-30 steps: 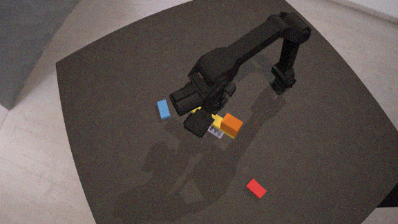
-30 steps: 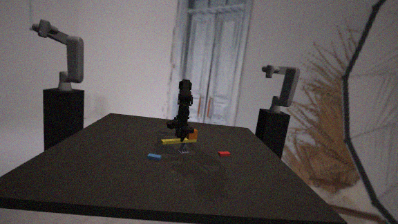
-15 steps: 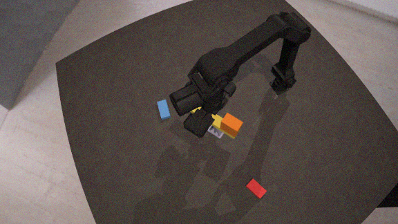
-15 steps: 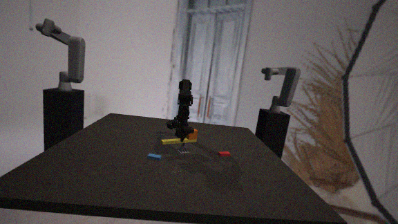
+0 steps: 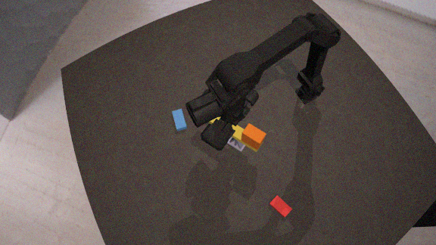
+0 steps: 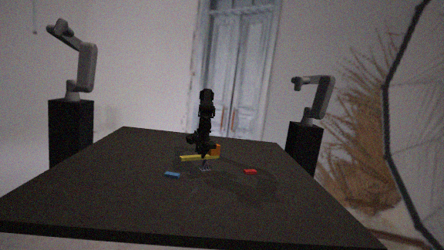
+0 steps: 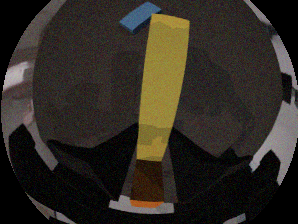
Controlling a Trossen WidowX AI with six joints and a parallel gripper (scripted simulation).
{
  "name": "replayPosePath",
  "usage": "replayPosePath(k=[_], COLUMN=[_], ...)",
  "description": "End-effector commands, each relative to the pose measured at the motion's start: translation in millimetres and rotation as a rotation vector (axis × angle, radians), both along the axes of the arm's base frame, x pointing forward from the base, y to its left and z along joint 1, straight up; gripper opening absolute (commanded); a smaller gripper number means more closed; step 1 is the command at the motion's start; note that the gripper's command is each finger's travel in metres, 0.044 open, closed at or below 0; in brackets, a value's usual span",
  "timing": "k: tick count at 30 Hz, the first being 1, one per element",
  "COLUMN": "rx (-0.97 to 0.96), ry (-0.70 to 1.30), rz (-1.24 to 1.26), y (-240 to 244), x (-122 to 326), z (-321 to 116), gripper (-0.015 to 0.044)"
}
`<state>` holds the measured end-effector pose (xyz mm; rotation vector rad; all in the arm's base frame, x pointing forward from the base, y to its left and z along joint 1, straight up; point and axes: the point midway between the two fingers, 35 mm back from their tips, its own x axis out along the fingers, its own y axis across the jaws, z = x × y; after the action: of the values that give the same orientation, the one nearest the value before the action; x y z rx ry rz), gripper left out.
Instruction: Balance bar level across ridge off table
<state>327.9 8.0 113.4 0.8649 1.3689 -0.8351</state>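
The yellow bar [image 5: 238, 133] [image 6: 189, 157] [image 7: 164, 75] is above the table and looks about level in the exterior view. An orange block [image 5: 254, 135] [image 6: 216, 150] [image 7: 147, 203] sits on one end of it. My gripper [image 5: 228, 123] [image 6: 204, 153] [image 7: 153, 128] is shut on the bar between its ends, from above. The small grey ridge [image 5: 237, 144] [image 6: 205, 167] stands on the table under the bar's middle part. Its top is at or just below the bar's underside; whether they touch cannot be told. The fingers hide part of the bar in the top view.
A blue block [image 5: 179, 120] [image 6: 172, 174] [image 7: 140, 17] lies on the table [image 5: 132, 170] [image 6: 135, 208] beyond the bar's free end. A red block [image 5: 281, 206] [image 6: 250, 171] lies farther off to the other side. Two grey arms on black pedestals stand beyond the table.
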Motion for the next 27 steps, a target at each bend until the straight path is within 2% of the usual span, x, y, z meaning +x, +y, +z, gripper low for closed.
replayPosePath(k=[1,4,5,27], rx=[0.000,0.000,0.000,0.000], ry=[0.000,0.000,0.000,0.000], rz=[0.000,0.000,0.000,0.000], y=[0.0,0.0,0.0,0.0], x=[-0.1,-0.1,-0.1,-0.1], z=[-0.1,-0.1,-0.1,-0.1], gripper=[0.0079,0.0157,0.0167,0.0169])
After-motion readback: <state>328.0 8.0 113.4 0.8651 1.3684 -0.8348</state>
